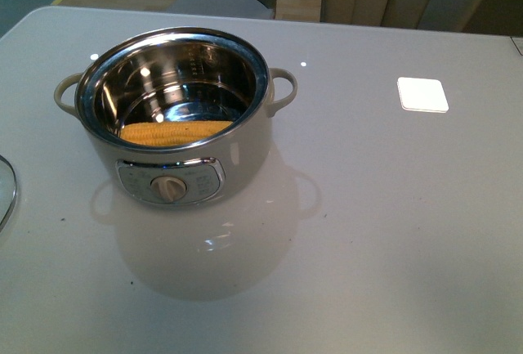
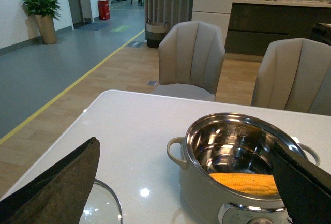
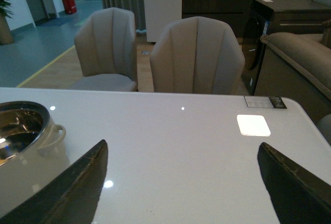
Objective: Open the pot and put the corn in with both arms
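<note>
Corn [image 1: 174, 132] is lying inside the uncovered pot [image 1: 176, 117], which is sitting on the white bench [image 1: 368, 207]. Left gripper [image 2: 186, 193] and right gripper [image 3: 181, 182] are both hovering wide apart, holding nothing.

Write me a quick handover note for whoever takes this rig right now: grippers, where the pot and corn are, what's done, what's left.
Left gripper: open, empty, held back from the pot.
Right gripper: open, empty, over bare table on the pot's right.
Pot: open, no lid on it. A glass lid lies on the table to its left.
Corn: lying flat inside the steel bowl, against the near wall.
Done: pot opened, corn in.
Left: nothing visible.
</note>
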You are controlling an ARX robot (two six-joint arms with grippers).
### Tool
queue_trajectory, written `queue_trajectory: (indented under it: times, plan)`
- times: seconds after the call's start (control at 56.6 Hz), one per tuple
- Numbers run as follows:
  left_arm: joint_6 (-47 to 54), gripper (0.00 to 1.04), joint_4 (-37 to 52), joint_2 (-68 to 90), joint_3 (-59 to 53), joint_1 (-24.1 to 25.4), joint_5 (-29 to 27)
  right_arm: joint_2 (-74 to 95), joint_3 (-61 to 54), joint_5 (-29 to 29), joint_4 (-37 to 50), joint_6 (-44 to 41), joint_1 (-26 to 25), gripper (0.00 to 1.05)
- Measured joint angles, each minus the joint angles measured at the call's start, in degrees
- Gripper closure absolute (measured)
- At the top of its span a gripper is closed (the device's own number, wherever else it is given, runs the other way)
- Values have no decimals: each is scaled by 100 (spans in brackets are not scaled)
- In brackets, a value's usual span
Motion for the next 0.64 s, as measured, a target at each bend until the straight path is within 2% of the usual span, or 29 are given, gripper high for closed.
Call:
queue_trajectory:
  times: [0.035, 0.071, 0.636]
  plan:
    - [0, 7, 0, 0, 0, 0, 0, 0, 0, 0, 0, 0, 0, 9]
    - [0, 7, 0, 0, 0, 0, 0, 0, 0, 0, 0, 2, 0, 7]
    - [0, 7, 0, 2, 0, 0, 0, 0, 0, 0, 0, 0, 0, 9]
